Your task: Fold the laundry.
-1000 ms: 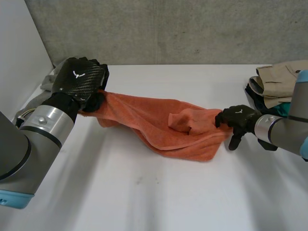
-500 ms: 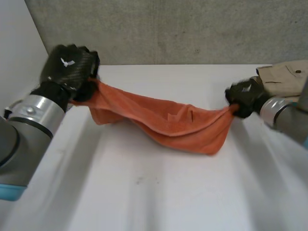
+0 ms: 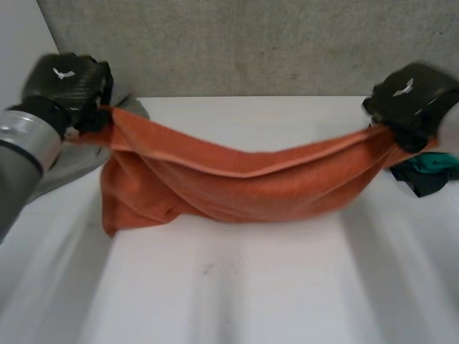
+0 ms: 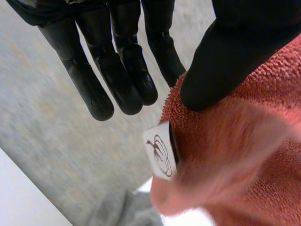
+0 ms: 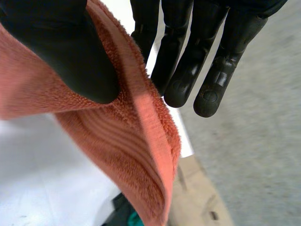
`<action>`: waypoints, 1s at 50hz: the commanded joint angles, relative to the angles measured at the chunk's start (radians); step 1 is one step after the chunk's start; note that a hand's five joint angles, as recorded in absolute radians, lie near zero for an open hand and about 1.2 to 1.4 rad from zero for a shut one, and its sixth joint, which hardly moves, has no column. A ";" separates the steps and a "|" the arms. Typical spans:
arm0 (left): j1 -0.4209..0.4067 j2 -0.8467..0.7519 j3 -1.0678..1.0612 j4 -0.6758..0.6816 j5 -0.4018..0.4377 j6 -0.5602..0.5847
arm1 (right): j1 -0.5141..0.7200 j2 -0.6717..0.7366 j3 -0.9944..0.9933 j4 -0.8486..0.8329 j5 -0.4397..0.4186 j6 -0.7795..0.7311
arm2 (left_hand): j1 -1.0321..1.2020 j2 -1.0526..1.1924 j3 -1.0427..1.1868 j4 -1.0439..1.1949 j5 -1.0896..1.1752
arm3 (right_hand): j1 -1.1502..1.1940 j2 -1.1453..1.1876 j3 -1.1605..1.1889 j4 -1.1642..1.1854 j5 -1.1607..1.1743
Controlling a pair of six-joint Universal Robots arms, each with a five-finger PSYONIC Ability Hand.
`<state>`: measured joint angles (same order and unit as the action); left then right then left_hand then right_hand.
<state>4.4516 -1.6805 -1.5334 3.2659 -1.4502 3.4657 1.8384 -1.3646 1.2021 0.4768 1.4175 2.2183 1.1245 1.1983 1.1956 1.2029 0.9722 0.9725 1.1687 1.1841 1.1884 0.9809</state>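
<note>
Far left, raised above the desk (image 3: 237, 301): left robot hand (image 3: 63, 84), thumb pressed onto one top corner of an orange towel (image 3: 237, 179), pinching it against the side of the hand, other fingers (image 4: 117, 80) straight and bare. Near the thumb, a white tag (image 4: 162, 153) sewn into the hem. Beneath that hand, a grey cloth (image 3: 68, 161) lying crumpled at the desk's left edge.

Across the middle: towel lifted and stretched between both hands, long axis running left to right, top edge sagging in a shallow curve at the centre. Lower part hanging in loose folds, deepest on the left, down to about desk level; contact with the desk impossible to tell.

Far right, at like height: right robot hand (image 3: 410, 97), same grip, thumb (image 5: 70, 52) clamped over the opposite top corner, other fingers extended and holding nothing. Just below it, a green garment (image 3: 430, 168) on the desk.

Judging by the terry pile and the droop: soft, limp, light, rough enough not to slip. No stiffness, so likely to collapse wherever unsupported. Best taken at the corners of one long edge, as here, to keep it spread for folding.
</note>
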 commanded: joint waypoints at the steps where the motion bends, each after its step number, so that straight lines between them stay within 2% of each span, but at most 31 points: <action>1: 0.003 -0.283 0.235 0.014 0.002 0.004 | 0.030 0.283 -0.133 -0.217 0.061 0.023 | 0.272 0.198 0.201 0.193 0.250 | 0.424 0.228 0.212 0.208 0.241; 4: -0.003 -0.361 0.390 0.058 0.002 0.003 | 0.030 0.338 -0.193 -0.363 0.078 0.058 | 0.272 0.198 0.201 0.193 0.250 | 0.424 0.228 0.212 0.208 0.241; 6: -0.003 -0.387 0.468 0.104 -0.001 0.000 | 0.028 0.371 -0.254 -0.533 0.100 0.089 | 0.272 0.198 0.201 0.193 0.250 | 0.424 0.228 0.212 0.208 0.241; 9: -0.003 -0.404 0.587 0.236 -0.012 -0.007 | 0.028 0.387 -0.315 -0.752 0.130 0.101 | 0.272 0.198 0.201 0.193 0.250 | 0.424 0.228 0.212 0.208 0.241; 13: -0.011 -0.400 0.651 0.414 -0.074 -0.010 | 0.032 0.377 -0.364 -0.961 0.144 0.103 | 0.272 0.198 0.201 0.193 0.250 | 0.424 0.228 0.212 0.208 0.241; 15: -0.011 -0.387 0.654 0.483 -0.113 -0.011 | 0.032 0.368 -0.374 -1.003 0.146 0.106 | 0.272 0.198 0.201 0.193 0.250 | 0.424 0.228 0.212 0.208 0.241; 20: -0.011 -0.349 0.606 0.491 -0.137 -0.020 | 0.035 0.308 -0.334 -1.009 0.147 0.118 | 0.272 0.198 0.201 0.193 0.250 | 0.424 0.228 0.212 0.208 0.241; 31: 0.008 -0.257 0.095 0.468 -0.107 -0.132 | 0.052 0.191 0.178 -0.834 0.094 0.167 | 0.272 0.198 0.201 0.193 0.250 | 0.424 0.228 0.212 0.208 0.241; 37: -0.003 -0.286 -0.066 0.475 -0.050 -0.131 | 0.044 0.205 0.329 -0.779 0.043 0.294 | 0.272 0.198 0.201 0.193 0.250 | 0.424 0.228 0.212 0.208 0.241; 43: -0.005 -0.381 -0.085 0.462 -0.044 -0.119 | 0.038 0.315 0.379 -0.767 0.014 0.380 | 0.272 0.198 0.201 0.193 0.250 | 0.424 0.228 0.212 0.208 0.241; 46: 0.002 -0.384 -0.094 0.457 -0.044 -0.097 | 0.038 0.320 0.387 -0.744 0.012 0.399 | 0.272 0.198 0.201 0.193 0.250 | 0.416 0.220 0.204 0.200 0.233; 50: 0.009 -0.354 -0.109 0.456 -0.045 -0.086 | 0.038 0.318 0.393 -0.692 0.003 0.422 | 0.272 0.198 0.201 0.193 0.250 | -0.099 -0.296 -0.311 -0.315 -0.282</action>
<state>4.4503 -2.0514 -1.6331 3.7283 -1.4920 3.3549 1.8759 -1.0631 1.5945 -0.2710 1.4280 2.6067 1.1245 1.1995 1.1961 1.2031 0.9721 0.9519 1.1181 1.1214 1.1222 0.9423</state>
